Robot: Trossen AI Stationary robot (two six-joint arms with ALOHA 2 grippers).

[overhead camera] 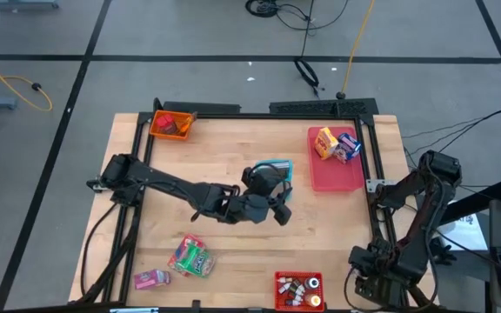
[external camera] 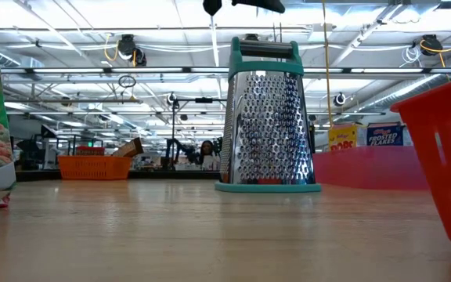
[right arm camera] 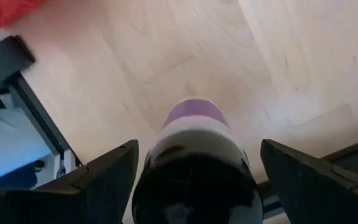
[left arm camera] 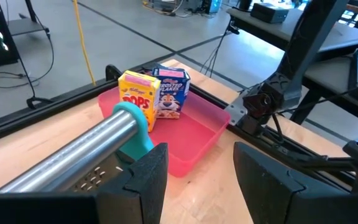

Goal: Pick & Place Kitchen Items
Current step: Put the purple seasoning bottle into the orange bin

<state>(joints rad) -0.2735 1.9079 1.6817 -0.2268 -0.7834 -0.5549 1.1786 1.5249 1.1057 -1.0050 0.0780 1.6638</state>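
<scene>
Looking down from above, we see the left gripper (overhead camera: 278,202) stretched to the middle of the table (overhead camera: 233,152), just over a box grater (overhead camera: 274,169) with teal trim. From table height the grater (external camera: 267,117) stands upright, a tapering steel body full of punched holes, a teal handle on top and a teal base on the wood. In the left wrist view its shiny metal side and teal end (left arm camera: 86,149) lie just beside that arm's dark fingers (left arm camera: 145,183); the fingers stand apart with bare wood showing between them, so the gripper is parted and we see nothing clamped in it.

Behind the grater sits a flat pink tray (overhead camera: 336,174) holding two small cereal boxes: a yellow one (left arm camera: 137,98) and a blue one (left arm camera: 171,92), upright and touching each other at the tray's far end. An orange bin (overhead camera: 171,124) rests at the far left corner. Near the front left edge lie snack packets, a green and red one (overhead camera: 190,256) and a pink one (overhead camera: 151,278). A red bin (overhead camera: 298,290) at the front edge holds small bottles we cannot tell apart.

The right gripper (right arm camera: 194,165) waits at the front right corner, fingers spread wide; a round dark thing with a purple top (right arm camera: 194,162) sits between them, which we cannot identify.
</scene>
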